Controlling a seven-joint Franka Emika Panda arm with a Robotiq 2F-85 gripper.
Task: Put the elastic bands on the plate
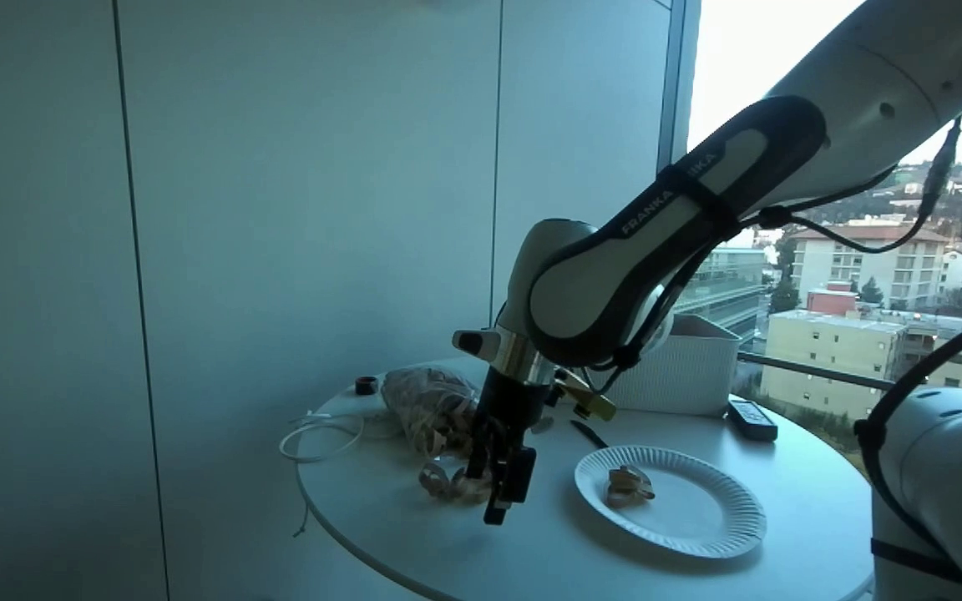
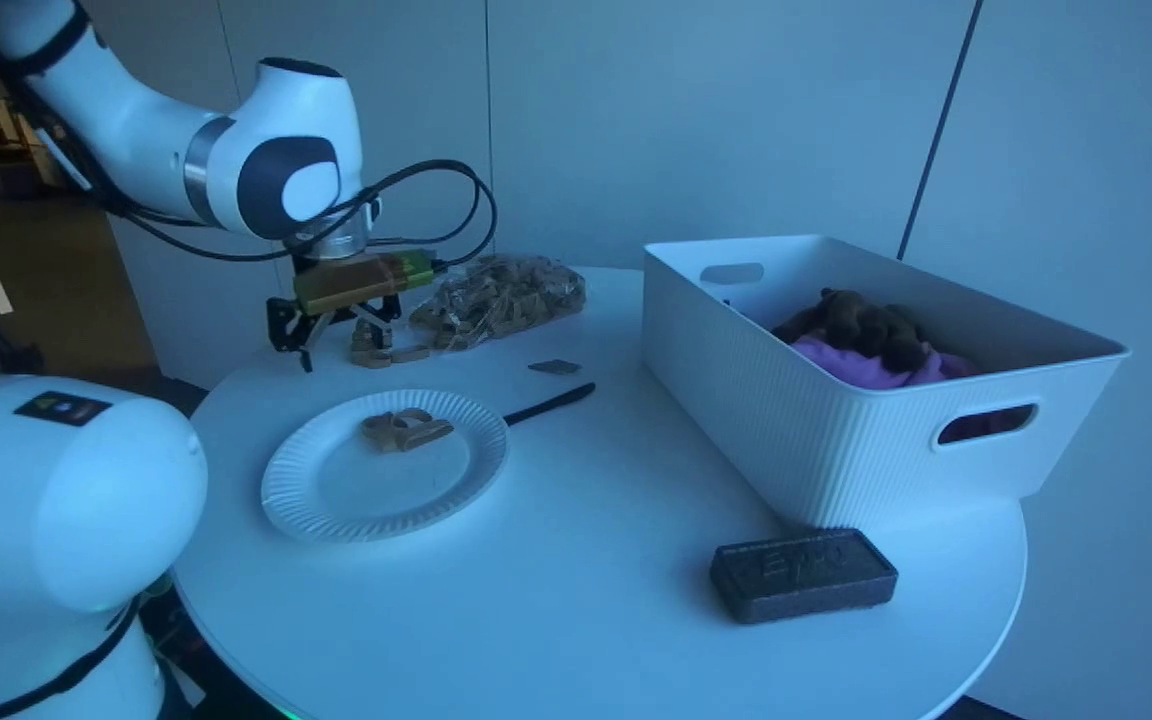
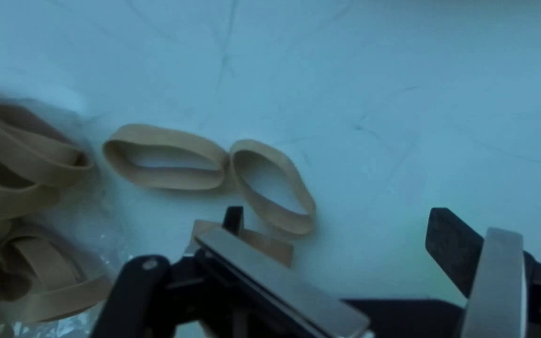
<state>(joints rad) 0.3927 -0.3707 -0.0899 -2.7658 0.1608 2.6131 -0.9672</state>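
Note:
The white paper plate (image 1: 746, 524) lies on the round table and also shows in an exterior view (image 2: 288, 495). A small pile of tan elastic bands (image 1: 630, 487) (image 2: 406, 430) rests on it. My gripper (image 1: 485, 497) (image 2: 346, 350) is open and empty, low over the table beside the plate. In the wrist view, two touching elastic bands (image 3: 176, 179) (image 3: 282, 219) lie just ahead of the left finger of the gripper (image 3: 339, 225). Another tan band (image 3: 270, 246) is partly hidden behind that finger. The loose bands also show in an exterior view (image 2: 373, 352).
A clear bag of bands (image 1: 427, 401) (image 2: 511, 295) (image 3: 26, 155) lies beside the loose bands. A white bin (image 2: 796, 430) (image 1: 665, 380) holds purple and brown soft items. A dark box (image 2: 804, 578) (image 1: 752, 420), a black stick (image 2: 551, 402) and a white cable (image 1: 322, 457) lie around.

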